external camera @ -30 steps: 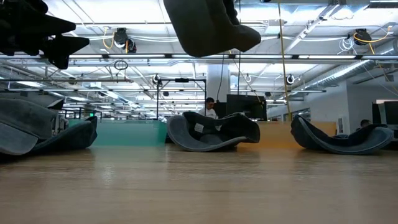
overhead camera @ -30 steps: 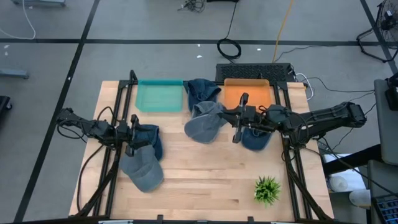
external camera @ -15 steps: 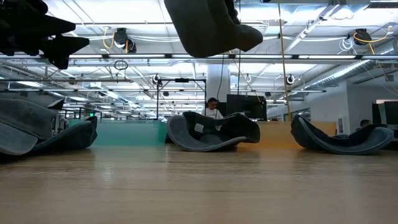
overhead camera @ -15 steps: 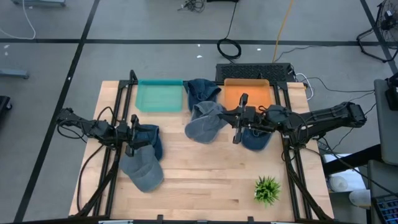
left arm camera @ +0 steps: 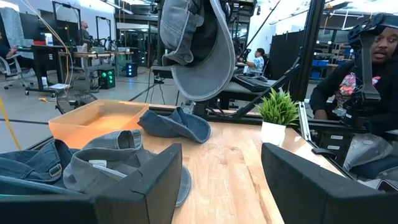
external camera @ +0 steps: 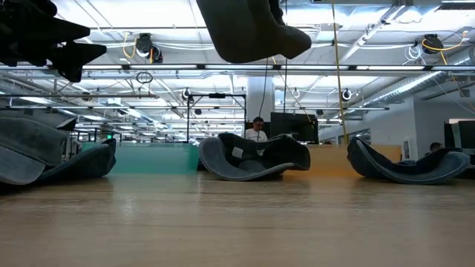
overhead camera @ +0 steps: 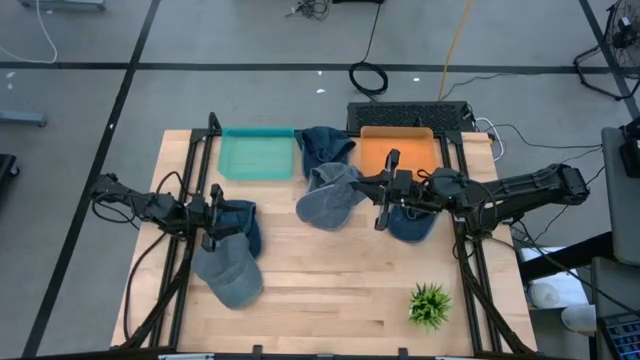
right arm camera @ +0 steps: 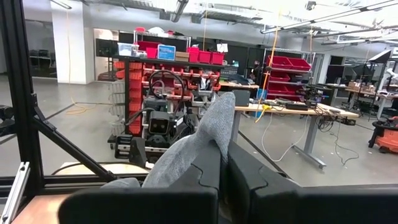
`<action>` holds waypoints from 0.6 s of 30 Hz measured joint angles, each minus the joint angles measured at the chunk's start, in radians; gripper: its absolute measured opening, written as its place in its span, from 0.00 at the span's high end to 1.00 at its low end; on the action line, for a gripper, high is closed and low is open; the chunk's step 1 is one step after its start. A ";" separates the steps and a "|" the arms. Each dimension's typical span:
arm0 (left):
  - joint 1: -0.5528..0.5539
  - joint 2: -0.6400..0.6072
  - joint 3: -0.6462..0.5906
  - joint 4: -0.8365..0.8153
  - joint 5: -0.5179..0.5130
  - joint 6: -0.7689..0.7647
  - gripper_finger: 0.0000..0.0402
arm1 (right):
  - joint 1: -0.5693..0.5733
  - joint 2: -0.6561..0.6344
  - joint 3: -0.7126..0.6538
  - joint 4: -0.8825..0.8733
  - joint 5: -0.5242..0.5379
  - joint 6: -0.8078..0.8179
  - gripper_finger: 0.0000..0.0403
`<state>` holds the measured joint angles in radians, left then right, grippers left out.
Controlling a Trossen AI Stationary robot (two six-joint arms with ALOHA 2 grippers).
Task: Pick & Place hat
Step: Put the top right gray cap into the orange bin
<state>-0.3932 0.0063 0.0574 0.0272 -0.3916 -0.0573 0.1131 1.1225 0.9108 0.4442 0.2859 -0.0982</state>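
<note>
The wooden bench (overhead camera: 330, 280) carries a teal tray (overhead camera: 257, 153) and an orange tray (overhead camera: 397, 148) along its far edge. Between them, raised above the bench, hangs a grey hat (overhead camera: 328, 198), its fabric pinched in the right claw (overhead camera: 381, 203), whose fingers are clamped together on it. The left claw (overhead camera: 213, 216), fingers apart, hovers over other hats (overhead camera: 230, 255) at the left side.

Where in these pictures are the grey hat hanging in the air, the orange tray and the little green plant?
grey hat (overhead camera: 328, 200), high view, middle of its crown.
orange tray (overhead camera: 398, 152), high view, its bare floor.
little green plant (overhead camera: 430, 305), high view, centre of its leaves.
</note>
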 joint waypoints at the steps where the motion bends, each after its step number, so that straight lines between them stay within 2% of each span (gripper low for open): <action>1: 0.000 0.000 0.000 0.000 0.000 0.002 0.43 | 0.000 0.000 0.000 0.000 0.000 0.000 1.00; 13: 0.000 0.000 0.000 0.000 -0.009 0.101 0.43 | -0.020 0.009 0.000 0.026 0.002 0.000 1.00; 18: 0.000 0.000 0.000 0.012 -0.089 0.082 0.43 | -0.023 0.010 0.000 0.018 0.002 0.006 1.00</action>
<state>-0.3934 0.0063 0.0576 0.0389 -0.4803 0.0245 0.0902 1.1328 0.9108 0.4621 0.2878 -0.0921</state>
